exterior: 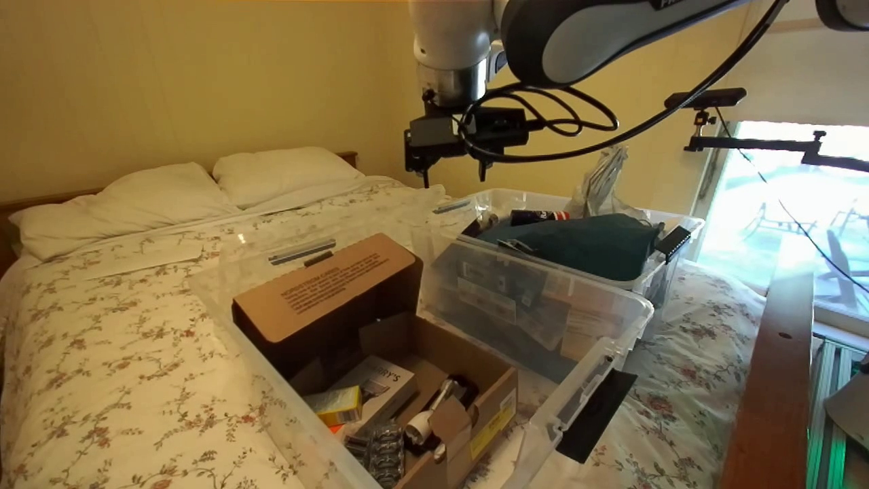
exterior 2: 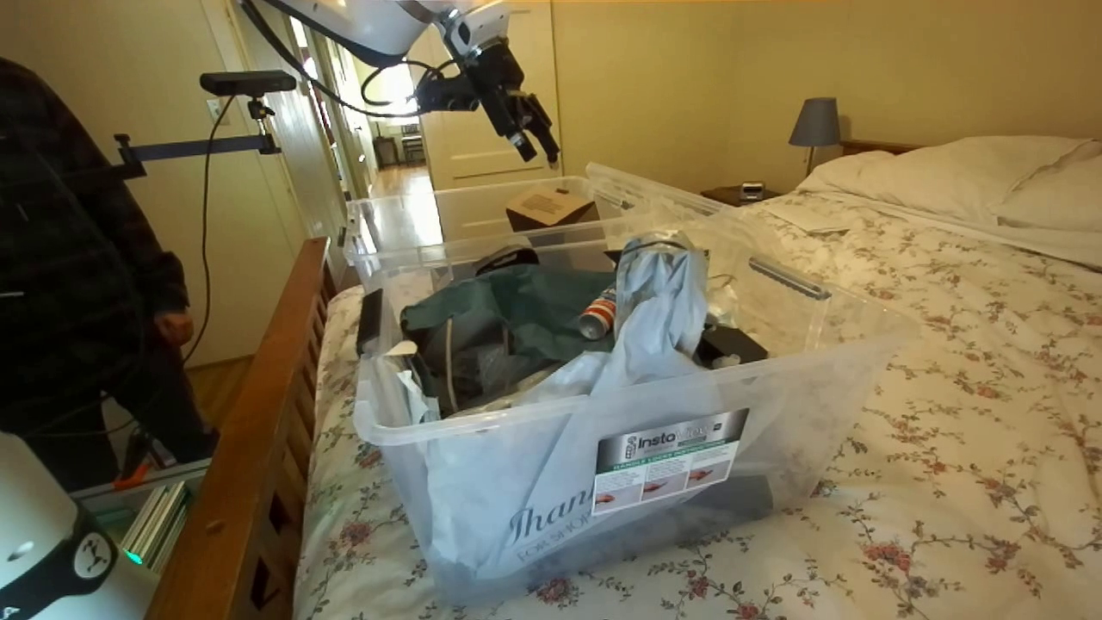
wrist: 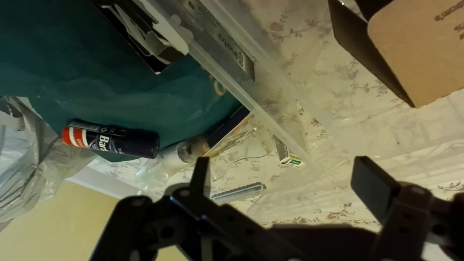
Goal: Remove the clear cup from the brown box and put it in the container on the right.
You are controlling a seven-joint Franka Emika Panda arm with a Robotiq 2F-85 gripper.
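The brown box [exterior: 333,288] stands open inside a clear bin in the foreground of an exterior view. It holds cartons, a white-handled thing and clear ribbed plastic [exterior: 385,456]; I cannot tell whether that is the cup. I cannot make out a clear cup for certain anywhere. The container [exterior 2: 814,430], a see-through bin, holds teal cloth [exterior 2: 551,301], a dark can [wrist: 112,139] and a grey plastic bag [exterior 2: 659,301]. My gripper [wrist: 281,168] is open with nothing between its fingers. It also shows in both exterior views [exterior: 454,178] [exterior 2: 539,158], high above the bins.
The clear bin [exterior: 577,380] around the box stands close beside the container on a flowered bed. A wooden bed rail [exterior: 774,380] runs along the side. A camera on an arm [exterior 2: 248,83] and a person [exterior 2: 86,258] are beyond it. Pillows [exterior: 285,173] lie at the headboard.
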